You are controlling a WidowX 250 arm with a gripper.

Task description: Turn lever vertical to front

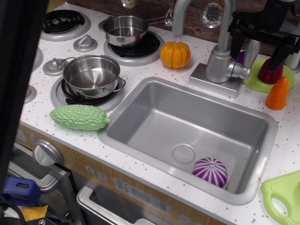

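The lever point(251, 54) is a short flat silver-grey handle that stands roughly upright on a stubby side knob point(241, 71) at the right of the tap's base point(218, 63). My black gripper point(258, 49) comes in from the top right. It is open, with one finger point(236, 43) left of the lever and the other finger point(280, 55) right of it. The fingers straddle the lever with clear gaps. The tall curved spout point(180, 11) rises behind.
The sink point(140, 89) holds a purple-white ball point(210, 171). An orange pumpkin point(175, 54) lies left of the tap. An orange carrot point(278, 93) and a green plate point(255, 82) with a dark red object point(270, 71) are on its right. Two pots point(92, 75) stand on the stove, with a green gourd point(79, 117) in front.
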